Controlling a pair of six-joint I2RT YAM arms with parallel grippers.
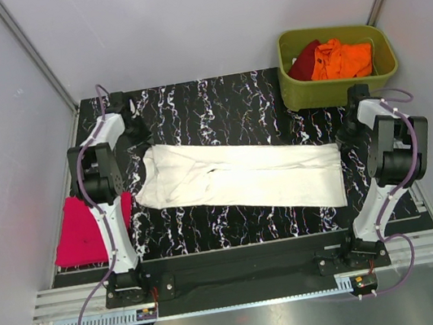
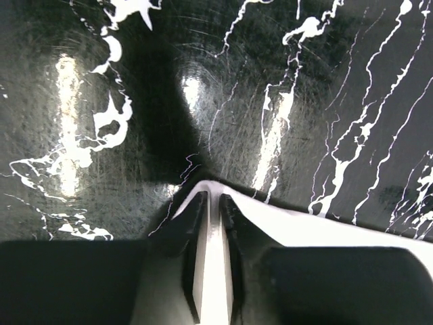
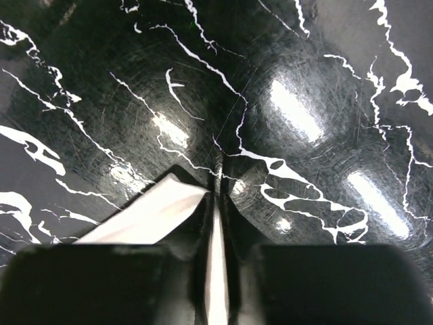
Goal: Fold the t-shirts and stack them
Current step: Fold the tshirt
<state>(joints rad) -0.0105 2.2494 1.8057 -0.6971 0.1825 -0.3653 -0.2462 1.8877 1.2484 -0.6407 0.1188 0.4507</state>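
I see the white shirt [image 1: 239,177] stretched across the black marbled counter [image 1: 215,101], pale walls [image 1: 177,20] around. Left gripper [image 2: 212,200] and right gripper [image 3: 218,184], nearly closed, each pinch one end.

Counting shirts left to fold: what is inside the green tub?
An orange shirt and a dark red shirt lie in the green tub; anything beneath them is hidden.

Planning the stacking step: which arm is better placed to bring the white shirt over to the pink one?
Left, probably. The pink t-shirt lies at the left edge of the table, beside the left arm, and the left tool pinches the white t-shirt there. The right tool holds the opposite end.
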